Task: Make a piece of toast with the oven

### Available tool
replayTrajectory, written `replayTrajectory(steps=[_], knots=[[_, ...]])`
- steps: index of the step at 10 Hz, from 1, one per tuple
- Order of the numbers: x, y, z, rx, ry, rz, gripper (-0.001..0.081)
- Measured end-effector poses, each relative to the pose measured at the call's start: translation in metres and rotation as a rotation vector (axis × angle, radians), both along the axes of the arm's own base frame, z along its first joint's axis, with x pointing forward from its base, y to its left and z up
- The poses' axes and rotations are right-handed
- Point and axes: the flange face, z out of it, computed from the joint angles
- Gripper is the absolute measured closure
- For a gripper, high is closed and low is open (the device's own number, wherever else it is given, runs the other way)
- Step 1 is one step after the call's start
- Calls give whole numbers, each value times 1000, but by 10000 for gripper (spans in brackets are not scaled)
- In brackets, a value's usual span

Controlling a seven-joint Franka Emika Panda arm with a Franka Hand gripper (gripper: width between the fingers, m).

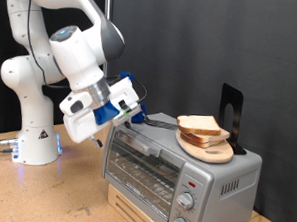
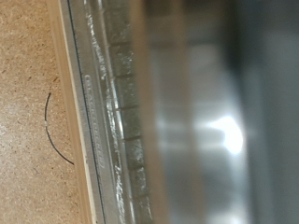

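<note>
Black curtains hang behind a brown wooden table (image 1: 34,200). On the right side of the exterior view sits the oven (image 1: 175,173), a small silver box with a glass door and two knobs at its lower right. It rests on a light wooden block (image 1: 133,212). On top of the oven, toward the right, lies a round wooden board (image 1: 209,149) with bread slices stacked on it. The piece of toast (image 1: 199,125) is the top slice, pale with a brown crust. A black stand (image 1: 232,110) is just behind the board.

The white robot arm fills the upper left. Its gripper (image 1: 141,112) is just above the oven's top left edge, near the door. The fingers are open.

The wrist view is blurry. It shows the oven's shiny metal and glass beside the speckled table, with a thin dark wire (image 2: 51,131) lying on the table.
</note>
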Motion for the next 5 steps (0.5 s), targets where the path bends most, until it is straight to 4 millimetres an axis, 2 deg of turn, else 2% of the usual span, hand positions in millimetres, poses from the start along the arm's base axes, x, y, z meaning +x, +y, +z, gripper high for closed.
replayTrajectory(steps=[3,5], knots=[[3,-6,-2,-11,-3,21,-2],[2,-26,-2,-41,23,69,-2]])
